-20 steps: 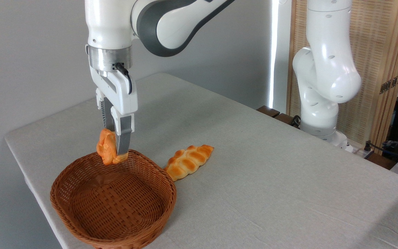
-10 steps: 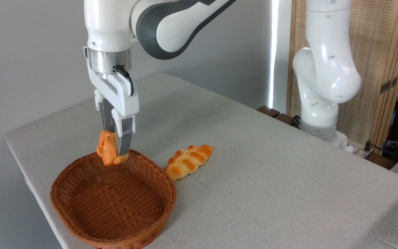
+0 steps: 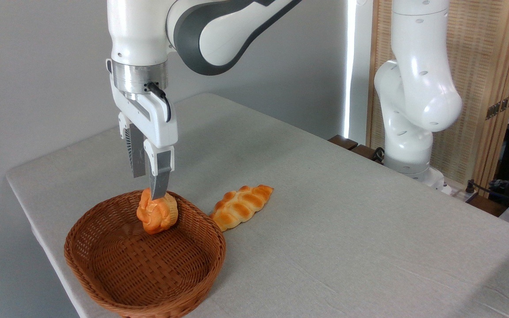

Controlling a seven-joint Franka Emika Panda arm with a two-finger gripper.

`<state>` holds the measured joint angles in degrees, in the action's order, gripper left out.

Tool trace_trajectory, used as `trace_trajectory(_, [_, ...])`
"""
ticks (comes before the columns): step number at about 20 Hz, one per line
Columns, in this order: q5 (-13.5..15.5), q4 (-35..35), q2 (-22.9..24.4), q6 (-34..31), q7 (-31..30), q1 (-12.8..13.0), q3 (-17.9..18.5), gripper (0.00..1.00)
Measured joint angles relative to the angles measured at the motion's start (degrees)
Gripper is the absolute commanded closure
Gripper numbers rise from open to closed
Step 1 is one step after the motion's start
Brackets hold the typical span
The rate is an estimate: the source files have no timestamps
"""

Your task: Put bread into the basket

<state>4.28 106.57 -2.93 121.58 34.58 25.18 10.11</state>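
The bread, a small orange-golden bun with a paler ridged base, lies tilted on its side inside the basket, against the far wall. The basket is an oval reddish-brown wicker one at the table's front left corner. My gripper hangs straight above the bun, pointing down, open, with nothing between its fingers. The nearer fingertip overlaps the bun's top in the picture; whether they touch I cannot tell.
A longer braided golden loaf lies on the grey tablecloth just right of the basket. A second white robot arm stands off the table's far right edge. The table's left edge runs close beside the basket.
The fingers have spread apart and let go of the bread. It has dropped from between them, a little right and down, into the basket. The gripper has stayed at the same height.
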Motion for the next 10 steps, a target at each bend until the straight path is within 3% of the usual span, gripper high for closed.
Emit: trace_trajectory(10, [0.00,-0.25,1.59,-1.44,-0.20,0.00,0.00,0.00])
